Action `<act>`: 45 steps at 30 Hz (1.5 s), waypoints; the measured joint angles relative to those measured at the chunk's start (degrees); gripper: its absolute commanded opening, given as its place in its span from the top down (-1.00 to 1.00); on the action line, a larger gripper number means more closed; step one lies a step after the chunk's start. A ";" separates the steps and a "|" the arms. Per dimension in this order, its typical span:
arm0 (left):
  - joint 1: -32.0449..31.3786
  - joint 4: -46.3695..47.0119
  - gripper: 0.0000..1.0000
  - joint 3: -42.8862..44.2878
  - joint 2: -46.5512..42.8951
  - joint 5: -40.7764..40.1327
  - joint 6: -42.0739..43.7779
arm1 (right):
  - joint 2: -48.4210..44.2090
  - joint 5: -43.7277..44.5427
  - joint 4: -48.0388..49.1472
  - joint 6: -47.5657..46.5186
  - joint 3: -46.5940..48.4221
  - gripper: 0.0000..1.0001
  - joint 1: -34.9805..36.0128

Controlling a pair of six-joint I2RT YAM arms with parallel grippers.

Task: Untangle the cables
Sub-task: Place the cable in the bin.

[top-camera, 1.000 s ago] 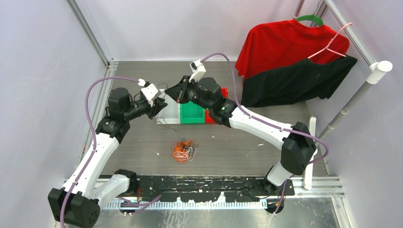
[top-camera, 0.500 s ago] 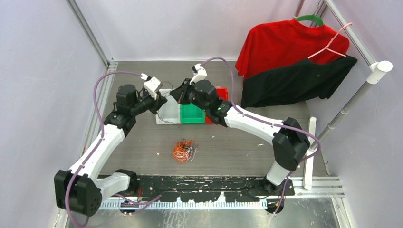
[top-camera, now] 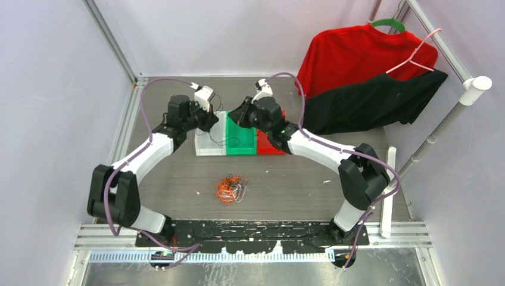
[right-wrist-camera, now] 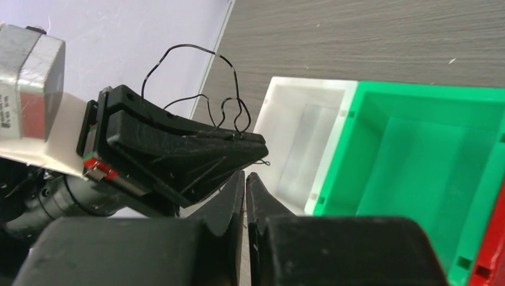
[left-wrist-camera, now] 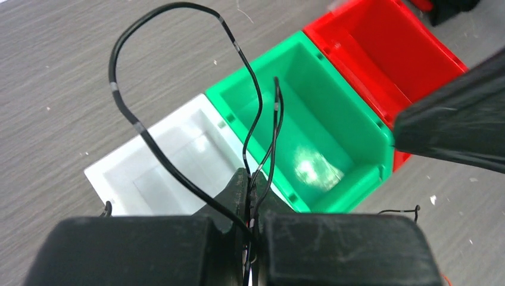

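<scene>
Both arms had moved lower and to the right since the earlier frame, and their grippers met over the row of bins. The left gripper [left-wrist-camera: 250, 185] was clamped on a thin black cable [left-wrist-camera: 113, 86] marked with pale bands, which rose from the closed fingers in a tall loop with a second strand above the white bin [left-wrist-camera: 155, 173] and green bin [left-wrist-camera: 309, 137]. The right gripper [right-wrist-camera: 245, 179] sat just beside it with its fingers pressed nearly together; whether it pinched the cable could not be told. The remaining cables [top-camera: 229, 189], a small knot of orange, black and white, lay on the worktop [top-camera: 298, 179], well apart from the bins.
</scene>
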 measured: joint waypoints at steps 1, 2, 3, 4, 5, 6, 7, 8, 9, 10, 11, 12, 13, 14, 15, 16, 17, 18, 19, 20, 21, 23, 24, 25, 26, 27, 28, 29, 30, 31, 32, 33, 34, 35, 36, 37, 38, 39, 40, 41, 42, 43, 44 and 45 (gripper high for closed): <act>0.04 0.48 1.00 0.85 1.33 -0.46 -0.44 | 0.00 -0.31 0.09 0.13 0.00 0.80 -0.59; 0.09 0.94 1.00 1.88 2.75 -0.72 -0.72 | 0.00 -0.57 0.13 0.20 0.00 0.81 -1.07; 0.09 1.27 1.00 2.84 4.07 -1.07 -0.96 | 0.04 -0.85 0.20 0.37 0.00 0.82 -1.57; 0.09 1.64 1.00 3.78 5.27 -1.33 -1.18 | 0.09 -1.16 0.24 0.48 0.00 0.82 -1.90; 0.09 2.10 1.00 4.57 6.40 -1.60 -1.22 | 0.20 -1.51 0.26 0.66 0.02 0.82 -2.12; 0.09 2.54 0.90 4.90 7.23 -1.77 -1.09 | 0.33 -1.70 0.28 0.74 0.02 0.82 -2.23; 0.09 3.04 0.83 4.96 7.93 -2.05 -0.68 | 0.57 -2.05 0.31 0.81 0.09 0.81 -2.34; 0.09 3.26 0.77 4.96 8.59 -2.32 -0.24 | 0.92 -2.38 0.33 0.83 0.15 0.80 -2.40; 0.09 3.41 0.68 4.94 9.29 -2.82 0.09 | 1.29 -2.67 0.35 0.83 0.22 0.78 -2.49; 0.09 3.52 0.44 4.85 9.90 -3.26 0.59 | 1.62 -2.84 0.33 0.85 0.24 0.78 -2.56; 0.09 3.78 0.31 4.48 10.43 -3.72 1.14 | 1.99 -3.06 0.28 0.83 0.24 0.77 -2.73; 0.09 4.04 0.24 3.89 10.56 -4.20 1.75 | 2.32 -3.19 0.20 0.81 0.24 0.76 -2.78; 0.09 4.42 0.13 3.02 10.56 -4.63 2.27 | 2.51 -3.28 0.13 0.81 0.24 0.74 -2.84; 0.11 4.59 -0.03 2.27 10.54 -5.07 2.73 | 2.71 -3.43 -0.04 0.74 0.24 0.72 -2.91; 0.15 4.70 -0.33 1.75 10.54 -5.57 3.06 | 2.75 -3.48 -0.20 0.70 0.24 0.69 -2.99; 0.37 4.66 -0.45 1.14 10.54 -5.99 3.63 | 2.80 -3.52 -0.26 0.55 0.24 0.68 -3.10; 0.44 4.68 -0.56 0.83 10.54 -6.19 4.26 | 2.80 -3.56 -0.28 0.46 0.26 0.66 -3.13; 0.50 4.66 -0.66 0.72 10.54 -6.38 4.92 | 2.80 -3.61 -0.37 0.26 0.28 0.64 -3.17; 0.66 4.55 -0.77 0.70 10.54 -6.64 5.53 | 2.80 -3.63 -0.61 0.04 0.39 0.63 -3.19; 0.76 4.55 -0.85 0.70 10.49 -6.67 6.05 | 2.80 -3.63 -0.72 -0.11 0.46 0.60 -3.21; 0.87 4.42 -0.90 0.70 10.43 -6.58 6.32 | 2.80 -3.65 -0.70 -0.28 0.48 0.58 -3.21; 1.31 3.43 -0.98 0.74 10.05 -5.90 6.97 | 2.80 -3.63 -0.76 -0.52 0.48 0.54 -3.21; 1.55 2.75 -1.00 0.79 9.81 -5.42 7.15 | 2.80 -3.63 -0.94 -0.59 0.48 0.51 -3.21; 1.77 1.95 -0.99 0.96 9.51 -5.03 7.23 | 2.80 -3.63 -1.16 -0.70 0.48 0.50 -3.21; 2.08 0.44 -0.99 1.51 9.20 -4.42 7.23 | 2.80 -3.65 -1.36 -0.79 0.48 0.48 -3.21; 2.49 -1.29 -0.99 2.54 8.96 -3.61 7.26 | 2.80 -3.72 -1.70 -0.85 0.48 0.47 -3.21; 2.97 -3.37 -0.99 3.93 8.90 -2.40 7.26 | 2.80 -3.82 -2.03 -0.92 0.48 0.46 -3.21; 3.69 -5.88 -0.99 6.08 8.90 -0.85 7.23 | 2.80 -4.00 -2.43 -1.03 0.48 0.43 -3.21; 4.37 -8.15 -0.99 8.15 8.90 0.39 7.23 | 2.78 -4.11 -3.04 -1.38 0.48 0.39 -3.15; 5.11 -9.94 -0.99 10.14 8.90 1.64 7.21 | 2.78 -4.11 -3.50 -1.77 0.48 0.35 -3.04; 5.77 -11.61 -0.99 11.93 8.81 2.84 7.23 | 2.78 -4.09 -4.13 -2.40 0.48 0.30 -2.78; 6.43 -13.22 -0.99 13.62 8.63 4.20 7.21 | 2.78 -4.04 -4.76 -3.21 0.48 0.26 -2.36; 6.95 -14.84 -0.99 14.97 8.13 5.62 7.19 | 2.78 -4.02 -5.51 -4.00 0.48 0.20 -1.81; 7.48 -16.00 -0.99 15.61 7.43 6.69 7.15 | 2.78 -4.07 -6.47 -5.14 0.48 0.17 -0.96; 7.80 -16.92 -0.99 15.82 6.82 7.54 7.13 | 2.78 -4.09 -7.15 -5.70 0.48 0.14 -0.24; 8.00 -18.03 -0.99 15.96 6.21 8.50 7.08 | 2.78 -4.09 -7.85 -6.51 0.48 0.12 0.66; 8.04 -19.80 -0.99 16.24 5.70 9.70 6.99 | 2.78 -4.15 -8.50 -7.21 0.46 0.10 1.62; 8.00 -21.14 -0.99 16.57 5.57 10.69 6.91 | 2.78 -4.20 -9.01 -7.78 0.46 0.09 2.25; 7.98 -22.62 -0.99 16.98 5.57 11.72 6.78 | 2.78 -4.31 -9.57 -8.46 0.46 0.09 3.10; 7.96 -24.02 -0.99 17.22 5.62 12.74 6.49 | 2.78 -4.33 -10.01 -8.94 0.46 0.09 3.80; 7.96 -25.29 -0.99 17.25 5.64 13.84 5.73 | 2.78 -4.33 -10.45 -9.46 0.44 0.08 4.57; 7.89 -26.14 -0.99 17.25 5.70 14.71 5.11 | 2.78 -4.31 -10.56 -9.84 0.35 0.08 5.20; 7.87 -26.53 -0.99 17.25 5.84 15.50 4.02 | 2.78 -4.28 -10.51 -9.99 0.20 0.08 5.57; 7.87 -26.58 -0.99 17.20 6.08 16.52 2.62 | 2.75 -4.26 -10.03 -10.19 -0.33 0.07 5.95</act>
